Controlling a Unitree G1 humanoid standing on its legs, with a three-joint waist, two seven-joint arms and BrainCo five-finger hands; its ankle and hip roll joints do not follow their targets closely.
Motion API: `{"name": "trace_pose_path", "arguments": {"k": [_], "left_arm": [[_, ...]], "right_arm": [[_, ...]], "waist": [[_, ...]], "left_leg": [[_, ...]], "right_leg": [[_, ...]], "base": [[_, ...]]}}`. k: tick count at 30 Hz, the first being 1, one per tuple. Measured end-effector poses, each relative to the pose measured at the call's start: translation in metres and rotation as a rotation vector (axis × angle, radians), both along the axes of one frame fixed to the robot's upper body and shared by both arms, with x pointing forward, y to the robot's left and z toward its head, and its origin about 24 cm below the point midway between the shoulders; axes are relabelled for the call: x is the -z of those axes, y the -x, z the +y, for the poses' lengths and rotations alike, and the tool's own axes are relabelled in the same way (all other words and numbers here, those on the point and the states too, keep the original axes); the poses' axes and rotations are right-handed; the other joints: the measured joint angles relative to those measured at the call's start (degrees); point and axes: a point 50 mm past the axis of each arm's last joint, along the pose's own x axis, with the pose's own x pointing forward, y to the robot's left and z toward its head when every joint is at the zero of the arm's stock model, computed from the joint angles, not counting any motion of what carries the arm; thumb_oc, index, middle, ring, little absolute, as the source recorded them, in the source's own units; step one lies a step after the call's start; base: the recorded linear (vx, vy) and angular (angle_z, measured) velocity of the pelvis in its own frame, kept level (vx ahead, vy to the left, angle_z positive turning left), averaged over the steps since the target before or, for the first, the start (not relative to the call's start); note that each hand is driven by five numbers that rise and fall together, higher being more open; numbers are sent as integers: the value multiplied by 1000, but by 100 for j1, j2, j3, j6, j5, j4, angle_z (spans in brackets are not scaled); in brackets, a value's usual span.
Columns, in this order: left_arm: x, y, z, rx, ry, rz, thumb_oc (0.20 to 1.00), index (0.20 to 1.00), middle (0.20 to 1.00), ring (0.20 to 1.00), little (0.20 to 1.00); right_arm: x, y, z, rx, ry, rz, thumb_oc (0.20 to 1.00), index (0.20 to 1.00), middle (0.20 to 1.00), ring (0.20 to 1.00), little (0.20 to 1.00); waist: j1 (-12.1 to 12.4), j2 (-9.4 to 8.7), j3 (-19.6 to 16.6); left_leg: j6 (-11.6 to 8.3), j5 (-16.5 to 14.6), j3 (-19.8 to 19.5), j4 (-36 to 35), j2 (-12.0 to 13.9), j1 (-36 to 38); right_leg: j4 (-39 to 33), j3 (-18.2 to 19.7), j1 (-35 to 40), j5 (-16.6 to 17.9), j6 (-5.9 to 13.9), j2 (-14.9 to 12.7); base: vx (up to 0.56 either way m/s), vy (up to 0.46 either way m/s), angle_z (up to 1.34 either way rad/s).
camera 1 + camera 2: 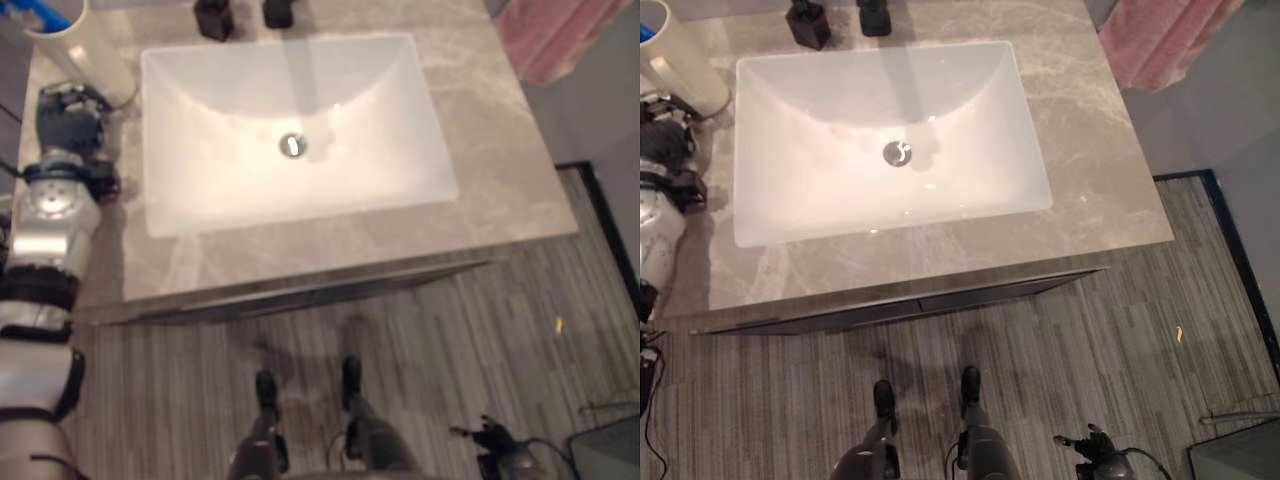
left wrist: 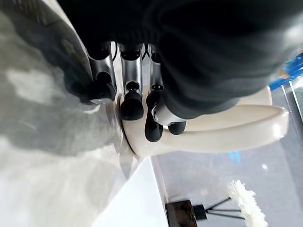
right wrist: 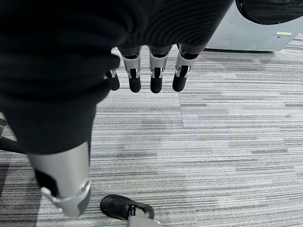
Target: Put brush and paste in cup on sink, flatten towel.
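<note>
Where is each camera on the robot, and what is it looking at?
Left eye view: on the head, looking down at the sink, cup and left hand.
Right eye view: beside it, same scene, with the pink towel at the counter's far right corner.
Left wrist view: on the left wrist, looking along the fingers at the cup.
Right wrist view: on the right wrist; right hand hangs over carpet.
Both eyes and the left wrist share the cup.

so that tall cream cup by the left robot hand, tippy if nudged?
Probably. The cup stands tall and narrow at the counter corner, with something blue poking from its top, so it may be top-heavy. Its glossy wall looks slippery. The left robot hand rests fingers near its base, the safer contact.
</note>
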Motion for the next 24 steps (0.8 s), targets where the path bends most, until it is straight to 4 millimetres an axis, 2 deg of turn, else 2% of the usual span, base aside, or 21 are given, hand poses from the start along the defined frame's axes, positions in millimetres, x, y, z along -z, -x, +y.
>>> {"name": "trace_pose_path", "arguments": {"k": [2,4,6,7,9,13,16,22,24], "left_arm": [[14,13,-8,59,-11,2,200,200,200,200,200],[31,31,-7,86,-17,21,200,200,200,200,200],[38,42,-1,69,-7,26,200,200,200,200,200],[46,56,-1,81,-3,29,200,200,200,200,200],[58,60,0,78,25,49,200,200,200,200,200],[53,52,4,60,23,44,200,200,200,200,200],[41,42,-2,75,13,9,200,200,200,200,200],[28,25,-1,55,21,-6,200,200,200,200,200],[18,18,-1,32,27,-29,200,200,200,200,200]], "right_arm": [[-1,-2,0,1,-1,-5,1000,1000,1000,1000,1000],[-2,-4,-1,13,-1,-19,1000,1000,1000,1000,1000],[-3,-6,-1,11,-2,-24,1000,1000,1000,1000,1000],[-3,-4,-4,31,0,-24,1000,1000,1000,1000,1000],[-2,2,-6,48,3,-10,1000,1000,1000,1000,1000],[-2,3,-7,47,3,-7,1000,1000,1000,1000,1000],[-1,4,-6,44,-1,-5,1000,1000,1000,1000,1000],[-2,3,-6,42,-4,-6,1000,1000,1000,1000,1000],[-2,2,-6,41,-5,-8,1000,1000,1000,1000,1000]], "waist": [[49,12,147],[67,43,211],[233,67,286],[253,106,310],[337,147,326],[371,151,325],[351,147,323],[175,132,316],[136,123,318]], "left_leg": [[-3,-3,-24,-1,14,203],[-12,-10,-28,-2,26,320],[-25,-1,-34,-4,32,365],[-27,0,-34,-4,30,400],[-28,0,-54,-4,32,461],[-37,9,-169,-4,28,393],[-28,32,-170,-3,4,283],[-25,31,-66,-2,-35,176],[-25,31,-32,-1,-34,131]], "right_leg": [[-1,-4,205,-3,1,8],[-5,-3,314,-14,-4,21],[-37,-16,359,-22,-12,14],[-41,-15,393,-20,-14,8],[-42,-33,464,-21,-15,13],[-42,-126,452,-21,-20,12],[-32,-125,339,11,-23,-2],[0,-16,184,26,-14,-1],[0,14,119,33,-11,2]], "base": [[-5,-15,-2],[0,0,0],[-46,-9,0],[-48,-2,0],[-43,4,6],[-31,20,12],[-4,13,-1],[7,38,-8],[32,37,-7]]}}
